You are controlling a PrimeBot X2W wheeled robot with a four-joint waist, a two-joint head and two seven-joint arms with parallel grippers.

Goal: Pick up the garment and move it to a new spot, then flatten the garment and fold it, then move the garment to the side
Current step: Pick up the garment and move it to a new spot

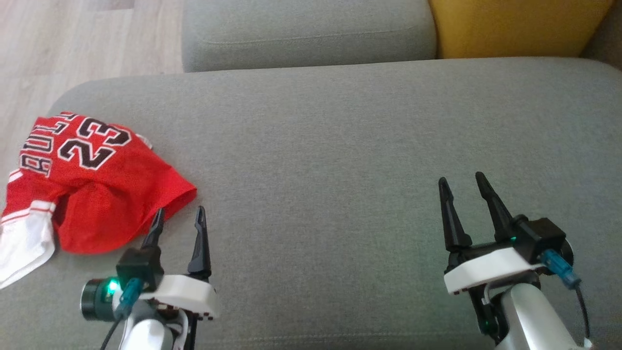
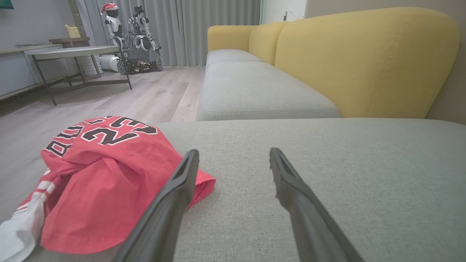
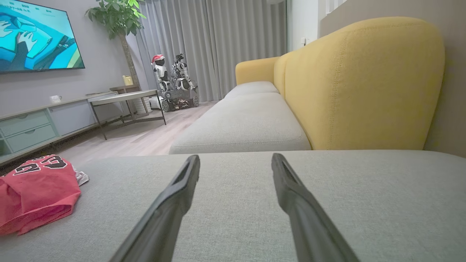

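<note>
Both gape empty, pointing forward: left pincer (image 1: 180, 209) beside the garment (image 1: 97, 194), right pincer (image 1: 461, 177) well apart.

Counting each kind of thing showing
One jersey (image 1: 97, 189) is lying here; two end effectors are showing, the left end effector (image 1: 180, 210) and right end effector (image 1: 461, 178), each carrying two fingers (image 1: 451, 218); three grey cushions (image 3: 240, 127) are lining up; one desk (image 3: 123, 96), one TV (image 3: 36, 36), one plant (image 3: 116, 14) and two robots (image 3: 160, 74) are showing beyond.
</note>
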